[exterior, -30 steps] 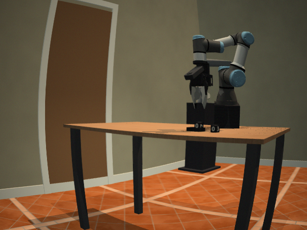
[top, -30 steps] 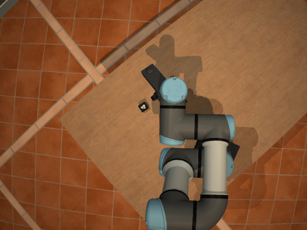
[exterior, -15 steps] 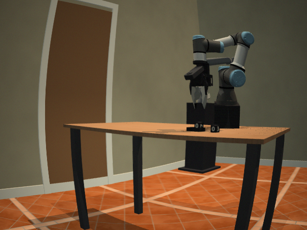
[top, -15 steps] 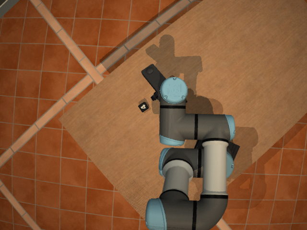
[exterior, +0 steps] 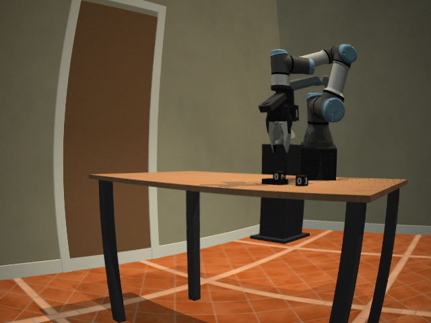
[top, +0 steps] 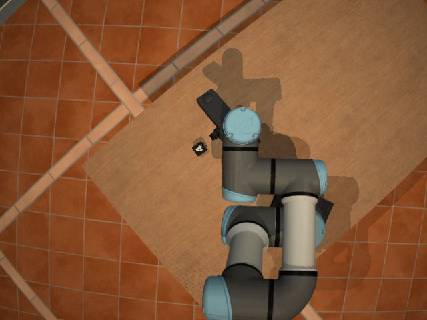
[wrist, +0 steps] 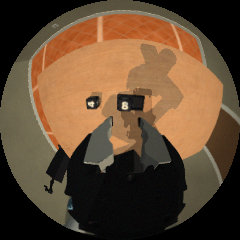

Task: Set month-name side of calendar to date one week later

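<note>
One black numbered cube (top: 199, 149) (exterior: 302, 180) (wrist: 92, 103) remains outside the low black tray (exterior: 275, 181) (wrist: 137, 103); another black cube (exterior: 279, 175) (wrist: 124, 103) sits inside (date unconfirmed). The grey-fingered gripper (exterior: 280, 151) (wrist: 125, 117) hovers empty, partly open.
</note>
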`<state>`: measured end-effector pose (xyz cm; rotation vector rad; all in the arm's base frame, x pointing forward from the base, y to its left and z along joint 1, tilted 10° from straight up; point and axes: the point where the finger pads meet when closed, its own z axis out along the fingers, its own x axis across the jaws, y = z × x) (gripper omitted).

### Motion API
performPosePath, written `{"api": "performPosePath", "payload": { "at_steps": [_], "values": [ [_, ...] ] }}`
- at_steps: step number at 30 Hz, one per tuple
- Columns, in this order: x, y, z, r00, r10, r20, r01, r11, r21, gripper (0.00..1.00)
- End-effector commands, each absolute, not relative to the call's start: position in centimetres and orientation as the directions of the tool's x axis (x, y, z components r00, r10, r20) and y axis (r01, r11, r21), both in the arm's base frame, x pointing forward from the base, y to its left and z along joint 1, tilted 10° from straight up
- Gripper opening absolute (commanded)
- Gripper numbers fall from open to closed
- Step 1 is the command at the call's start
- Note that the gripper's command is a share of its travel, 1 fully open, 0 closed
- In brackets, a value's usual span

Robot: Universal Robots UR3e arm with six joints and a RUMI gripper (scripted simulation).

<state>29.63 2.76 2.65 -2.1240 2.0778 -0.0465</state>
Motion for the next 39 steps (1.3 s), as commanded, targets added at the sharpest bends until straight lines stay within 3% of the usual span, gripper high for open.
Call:
{"api": "performPosePath", "payload": {
  "at_steps": [1,39],
  "values": [
    [29.7,2.7,2.5,0.029,-0.995,-0.095,-0.989,-0.015,-0.145,0.29],
    [30.3,3.1,-1.8,0.029,-0.995,-0.095,-0.989,-0.015,-0.145,0.29]
  ]
}}
